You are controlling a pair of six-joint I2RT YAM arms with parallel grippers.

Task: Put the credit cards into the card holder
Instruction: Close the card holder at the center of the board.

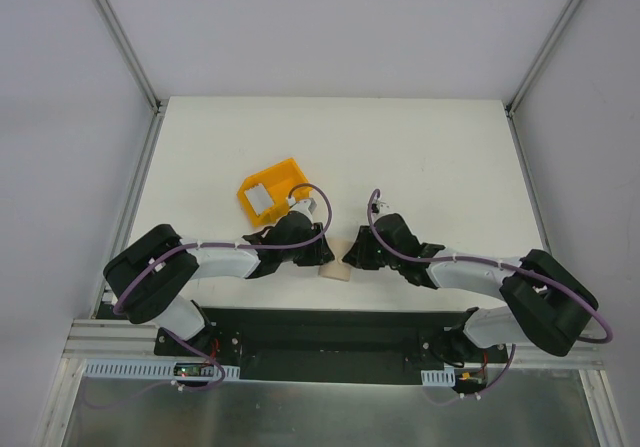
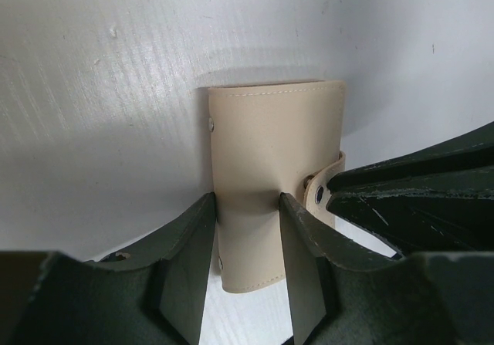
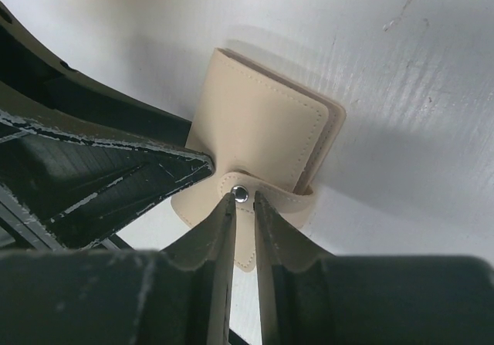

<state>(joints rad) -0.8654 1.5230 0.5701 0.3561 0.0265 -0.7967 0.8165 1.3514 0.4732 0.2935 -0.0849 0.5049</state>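
"Top view?"
"Holder (image 1: 336, 273) lies at five o'clock from the bin (image 1: 283, 179). A card (image 1: 258, 198) waits inside."
"Left wrist?"
"My left gripper (image 2: 245, 260) clamps the holder."
"Right wrist?"
"My right gripper (image 3: 243, 206), narrow, pinches its strap (image 3: 278, 200). It looks snapped, with nothing loaded."

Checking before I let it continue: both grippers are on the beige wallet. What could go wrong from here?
The right gripper pinches only the thin snap strap by its button; it could slip off when pulled.
The left gripper clamps the card holder across its body, which may keep it from opening.
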